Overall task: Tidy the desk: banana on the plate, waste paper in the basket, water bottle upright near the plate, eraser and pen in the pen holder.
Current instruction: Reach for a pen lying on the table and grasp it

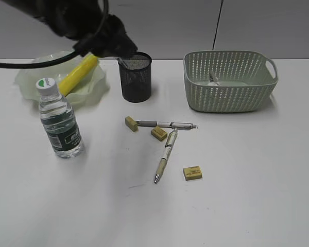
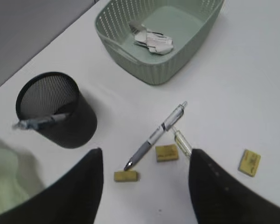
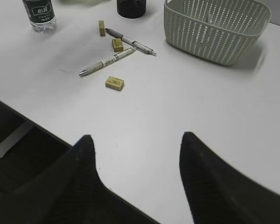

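The banana [image 1: 80, 73] lies on the green plate [image 1: 30, 81], and the water bottle [image 1: 59, 122] stands upright in front of it. My left gripper [image 1: 122, 50] hovers open and empty above the black pen holder [image 2: 60, 116], which has one pen [image 2: 39, 122] in it. On the desk lie two pens [image 2: 157, 134] [image 1: 165, 157] and three erasers [image 2: 126, 176] [image 2: 166, 153] [image 1: 192, 172]. The waste paper [image 2: 152, 40] sits inside the basket [image 1: 232, 95]. My right gripper [image 3: 137, 136] is open and empty over the desk's near edge, and does not show in the exterior view.
The desk's front edge [image 3: 46, 128] runs under my right gripper, with dark floor beyond it. The left arm and its cable [image 1: 20, 64] hang over the back left corner. Bare white tabletop [image 1: 247, 195] stretches across the front right.
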